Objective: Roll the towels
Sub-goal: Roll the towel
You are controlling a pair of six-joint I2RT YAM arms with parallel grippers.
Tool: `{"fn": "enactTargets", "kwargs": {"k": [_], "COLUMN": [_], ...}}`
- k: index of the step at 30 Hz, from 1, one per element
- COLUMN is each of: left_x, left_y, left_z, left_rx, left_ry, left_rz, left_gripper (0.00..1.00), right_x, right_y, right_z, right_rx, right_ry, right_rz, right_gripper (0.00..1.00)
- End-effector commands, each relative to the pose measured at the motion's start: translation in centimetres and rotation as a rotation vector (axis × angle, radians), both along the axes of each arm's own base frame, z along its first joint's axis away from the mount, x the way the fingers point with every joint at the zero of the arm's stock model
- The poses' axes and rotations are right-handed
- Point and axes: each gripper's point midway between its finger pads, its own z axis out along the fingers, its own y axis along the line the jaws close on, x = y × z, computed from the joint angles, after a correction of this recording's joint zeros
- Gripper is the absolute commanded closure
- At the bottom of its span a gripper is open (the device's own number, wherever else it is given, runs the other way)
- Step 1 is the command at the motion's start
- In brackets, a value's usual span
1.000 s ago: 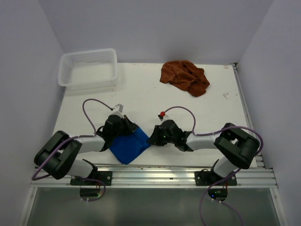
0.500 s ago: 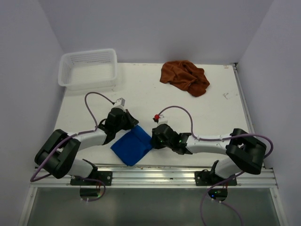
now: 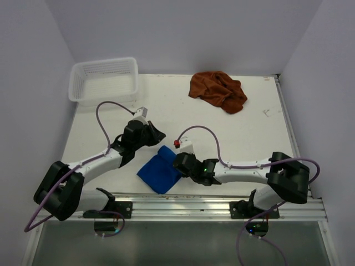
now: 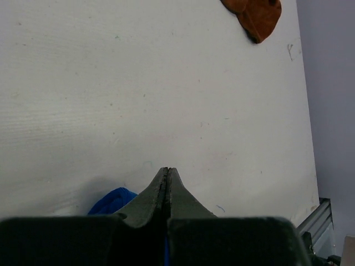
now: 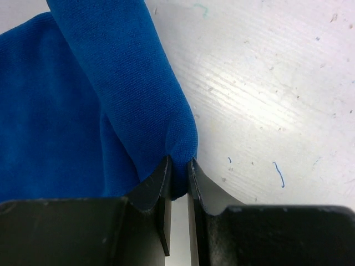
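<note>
A blue towel (image 3: 160, 173) lies near the table's front edge, its right edge folded over into a thick fold. My right gripper (image 3: 176, 163) is shut on the end of that fold; in the right wrist view the blue towel (image 5: 111, 100) bulges out from between the right gripper's (image 5: 178, 163) fingertips. My left gripper (image 3: 159, 134) is shut and holds nothing, a little above and behind the towel. In the left wrist view the left gripper (image 4: 168, 172) points over bare table, with a bit of blue towel (image 4: 111, 201) at its left. A crumpled brown towel (image 3: 217, 90) lies at the back.
A white plastic basket (image 3: 104, 80) stands at the back left corner. The brown towel also shows at the top of the left wrist view (image 4: 256, 14). A metal rail (image 3: 222, 200) runs along the table's front edge. Grey walls close the sides and back.
My left gripper has come off the blue towel and moved up and back. My right gripper has turned and risen a little with the towel's edge, folding it over.
</note>
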Motion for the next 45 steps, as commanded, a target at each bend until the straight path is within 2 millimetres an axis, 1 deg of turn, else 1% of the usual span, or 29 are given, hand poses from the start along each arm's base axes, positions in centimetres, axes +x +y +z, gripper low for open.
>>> {"fn": "enactTargets", "kwargs": {"k": [1,2,4,7,8,10,12,15,19,21,25,28,31,33,37,39,42,43,45], "left_x": [0.4,0.3,0.1,-0.3,-0.5,-0.6,-0.7,-0.8,-1.2,-1.6,-2.3,-3.1,-4.3,-4.5,-4.4,-4.5,-4.9,-5.2,-5.6], "left_y": [-0.7,-0.8,-1.2,-2.0,-2.1,-2.2,-2.0,-2.0,-2.1,-2.1,-2.3,-2.3,-2.2,-2.2,-2.7,-2.6,-2.2,-1.9,-1.7], "left_z": [2.6,2.7,2.7,2.7,2.5,2.4,2.2,2.2,1.8,1.3,0.5,-0.4,-1.6,-2.0,-2.0,-2.5,-3.5,-4.1,-4.7], "left_rx": [-0.026,-0.028,-0.038,-0.063,-0.064,-0.07,-0.069,-0.08,-0.12,-0.129,-0.125,-0.118,-0.143,-0.152,-0.157,-0.146,-0.133,-0.123,-0.118], "left_ry": [-0.054,-0.054,-0.051,-0.043,-0.037,-0.026,-0.008,0.011,0.037,0.044,0.053,0.071,0.091,0.103,0.104,0.114,0.138,0.151,0.165], "left_rz": [-0.026,-0.028,-0.038,-0.055,-0.061,-0.053,-0.037,-0.025,-0.01,-0.011,-0.017,-0.017,-0.02,-0.012,-0.021,-0.017,-0.002,0.004,0.007], "left_gripper": [1.0,1.0,1.0,1.0,1.0,1.0,1.0,1.0,1.0,1.0,1.0,1.0,1.0,1.0,1.0,1.0,1.0,1.0,1.0], "right_x": [1.6,1.7,1.8,1.8,1.5,1.4,1.0,0.5,0.0,-0.2,-0.5,-0.6,-0.7,-0.9,-1.3,-1.5,-1.8,-1.8,-1.9], "right_y": [-0.1,-0.1,0.2,0.5,0.6,0.7,0.9,0.9,1.6,2.2,2.8,2.8,2.8,3.0,3.5,3.7,3.7,3.8,3.8], "right_z": [1.9,1.8,2.4,2.6,2.3,2.6,2.2,2.2,2.2,2.4,2.4,2.4,2.4,2.1,1.5,1.3,1.1,1.3,1.4], "right_rx": [-0.082,-0.107,-0.137,-0.184,-0.2,-0.219,-0.226,-0.239,-0.271,-0.263,-0.259,-0.262,-0.262,-0.265,-0.262,-0.255,-0.245,-0.236,-0.23], "right_ry": [-0.103,-0.115,-0.147,-0.179,-0.185,-0.209,-0.217,-0.244,-0.274,-0.279,-0.277,-0.281,-0.285,-0.287,-0.285,-0.28,-0.262,-0.261,-0.259], "right_rz": [-0.045,-0.043,-0.042,-0.04,-0.033,-0.04,-0.05,-0.077,-0.093,-0.101,-0.102,-0.106,-0.108,-0.102,-0.093,-0.091,-0.086,-0.087,-0.087], "right_gripper": [1.0,1.0,1.0,1.0,1.0,1.0,1.0,1.0,1.0,1.0,1.0,1.0,1.0,1.0,1.0,1.0,1.0,1.0,0.99]}}
